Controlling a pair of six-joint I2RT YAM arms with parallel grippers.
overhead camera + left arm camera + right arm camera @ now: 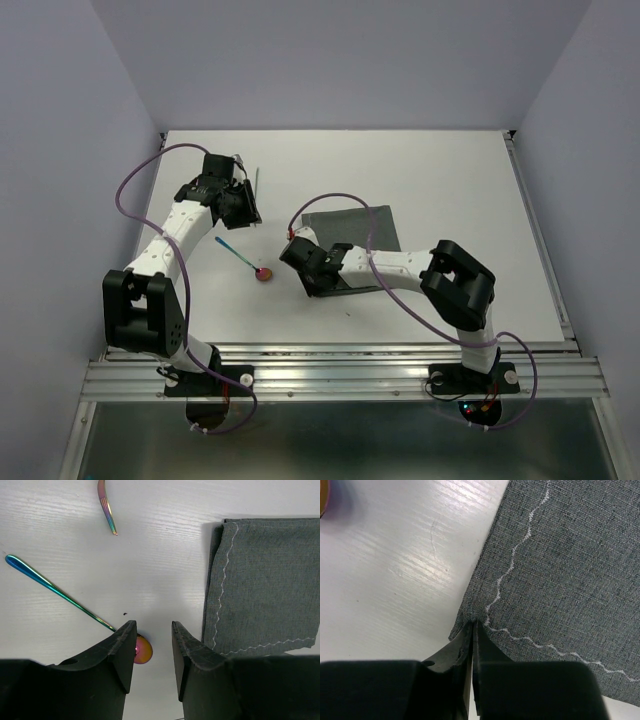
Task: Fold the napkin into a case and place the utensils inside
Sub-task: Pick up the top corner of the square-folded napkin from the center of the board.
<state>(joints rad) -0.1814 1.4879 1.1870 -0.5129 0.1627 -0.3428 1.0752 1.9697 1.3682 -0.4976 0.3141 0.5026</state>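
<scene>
The napkin (352, 228), a soft, light, limp cloth lying flat on the table (450, 180) right of centre, probably lifts best by a stitched corner, and the right gripper (471, 626) pinches shut on its near-left one, while the left gripper (153, 626) hovers half-open and empty.

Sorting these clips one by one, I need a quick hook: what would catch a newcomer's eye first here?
The right end effector is pinched shut on a stitched corner of the dark grey napkin, right of centre on the white table. The left end effector hangs open, the iridescent spoon lying just ahead of it and a slim second utensil farther off.
</scene>
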